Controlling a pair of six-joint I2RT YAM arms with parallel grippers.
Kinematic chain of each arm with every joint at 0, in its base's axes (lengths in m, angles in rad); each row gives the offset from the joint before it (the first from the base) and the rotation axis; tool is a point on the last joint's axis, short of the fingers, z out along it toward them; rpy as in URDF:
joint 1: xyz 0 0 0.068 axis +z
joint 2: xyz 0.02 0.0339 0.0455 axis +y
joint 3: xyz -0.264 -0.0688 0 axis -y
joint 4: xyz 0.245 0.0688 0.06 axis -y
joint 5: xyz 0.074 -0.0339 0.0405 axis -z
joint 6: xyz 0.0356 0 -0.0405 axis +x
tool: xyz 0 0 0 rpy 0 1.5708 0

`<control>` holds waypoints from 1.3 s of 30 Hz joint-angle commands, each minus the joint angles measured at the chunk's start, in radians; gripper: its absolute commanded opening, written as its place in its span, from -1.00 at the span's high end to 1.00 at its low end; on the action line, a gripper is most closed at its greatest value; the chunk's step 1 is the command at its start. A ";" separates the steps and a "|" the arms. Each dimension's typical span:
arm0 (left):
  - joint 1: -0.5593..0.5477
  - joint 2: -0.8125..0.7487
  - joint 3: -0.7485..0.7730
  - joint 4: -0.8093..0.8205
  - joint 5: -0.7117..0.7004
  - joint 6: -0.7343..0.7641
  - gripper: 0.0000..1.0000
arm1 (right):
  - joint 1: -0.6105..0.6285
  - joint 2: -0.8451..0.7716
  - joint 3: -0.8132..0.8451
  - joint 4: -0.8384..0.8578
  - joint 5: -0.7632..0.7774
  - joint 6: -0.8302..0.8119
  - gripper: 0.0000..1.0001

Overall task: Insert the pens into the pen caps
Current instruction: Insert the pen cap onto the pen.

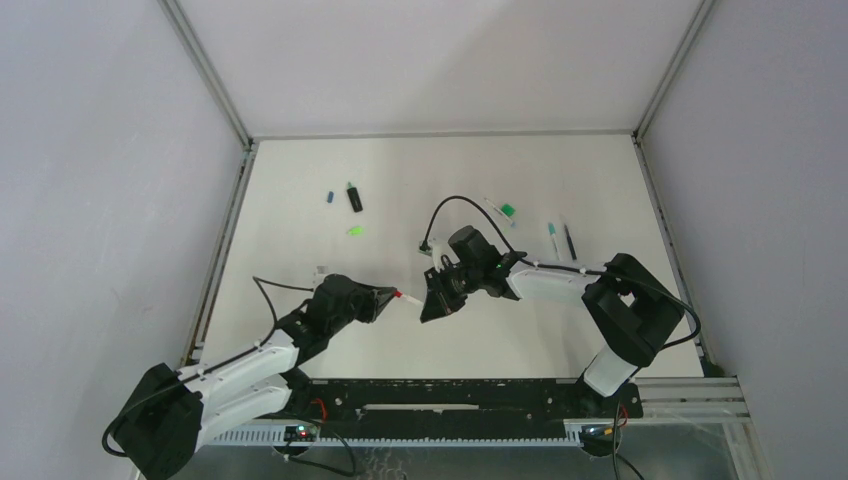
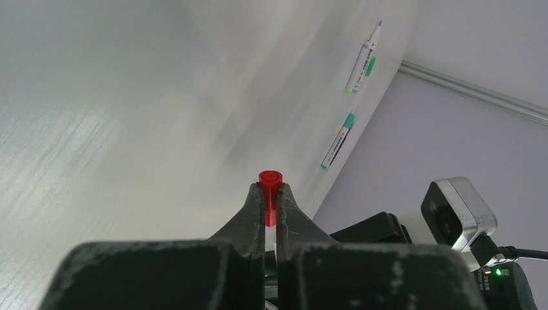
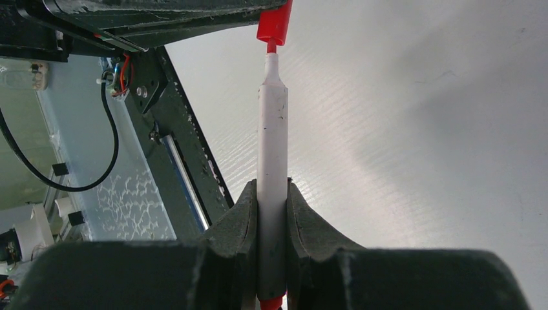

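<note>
Above table (image 1: 290,190), pen (image 3: 272,129) in right hand (image 3: 272,188) touches red cap (image 2: 270,179) in left hand (image 2: 271,194).

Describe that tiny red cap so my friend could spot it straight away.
Start at the white table and find the left arm's hand near its middle. Pinched in it is the red cap, facing the tip of a white pen held by the right hand. It alone is red; the blue cap and green cap lie loose farther back.
</note>
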 commanded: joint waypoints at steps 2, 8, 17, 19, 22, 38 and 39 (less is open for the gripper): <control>-0.012 0.009 0.027 0.009 -0.004 0.008 1.00 | 0.012 -0.009 0.036 0.010 -0.014 0.004 1.00; -0.015 0.004 0.023 0.010 -0.007 0.002 1.00 | 0.025 -0.004 0.037 0.009 -0.021 -0.002 1.00; -0.015 -0.025 0.007 0.009 -0.021 -0.012 1.00 | 0.033 0.001 0.048 -0.019 0.027 -0.014 1.00; -0.015 -0.027 0.006 0.009 -0.022 -0.014 1.00 | 0.033 0.001 0.050 -0.024 0.040 -0.014 1.00; -0.015 -0.027 0.003 0.006 -0.024 -0.018 1.00 | 0.033 0.001 0.051 -0.027 0.036 -0.017 1.00; -0.014 -0.060 -0.016 -0.016 -0.054 -0.038 1.00 | 0.033 -0.001 0.057 -0.043 0.043 -0.028 1.00; -0.015 -0.059 -0.016 -0.016 -0.053 -0.037 1.00 | 0.033 -0.003 0.057 -0.042 0.038 -0.028 1.00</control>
